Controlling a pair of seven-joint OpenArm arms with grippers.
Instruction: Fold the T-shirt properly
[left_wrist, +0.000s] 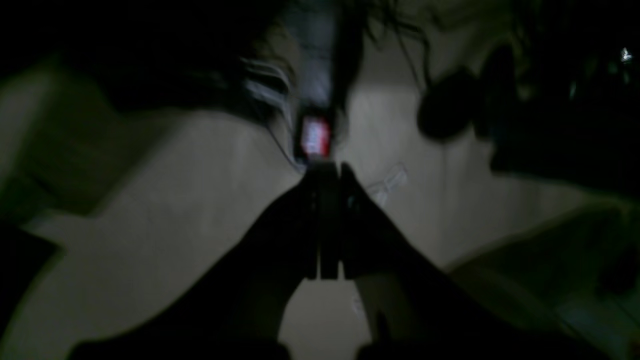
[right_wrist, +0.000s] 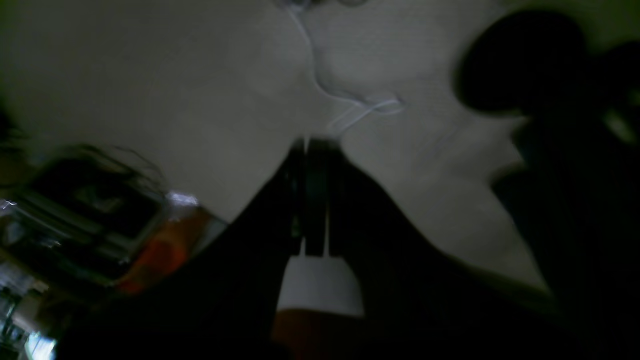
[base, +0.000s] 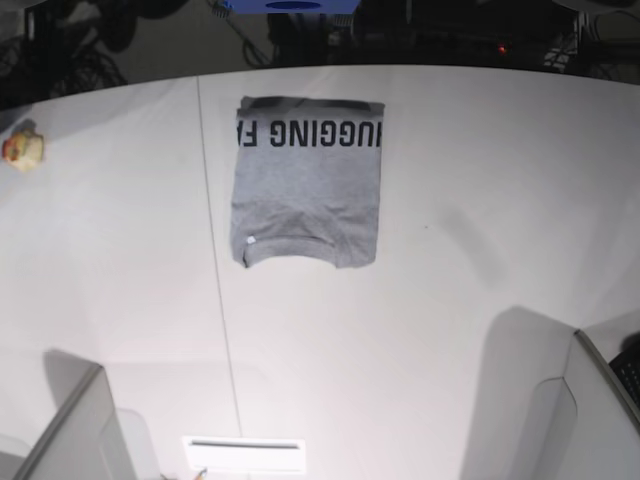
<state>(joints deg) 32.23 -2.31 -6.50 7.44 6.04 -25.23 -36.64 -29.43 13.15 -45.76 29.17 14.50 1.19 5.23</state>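
Grey fabric of the T-shirt (base: 306, 182) is seen in the base view, folded into a neat rectangle and laid flat on the white bench (base: 450, 330), toward its far side and slightly left of centre. A strip of black block lettering is shown along the far edge of the fold, reading upside down from this camera; the neckline curve is turned toward the near edge. A seam in the bench top is seen running just beside the shirt's left edge. A small yellow and red object (base: 22, 148) is placed well apart from the shirt, near the left rim of the bench.

Neither arm is seen over the bench in the base view. In the dim, blurred left wrist view, the left gripper (left_wrist: 327, 175) is shown with its jaws pressed together, nothing between them. In the right wrist view, the right gripper (right_wrist: 312, 150) is likewise shown with jaws together and empty, above a pale surface crossed by a thin white cable (right_wrist: 345, 102).
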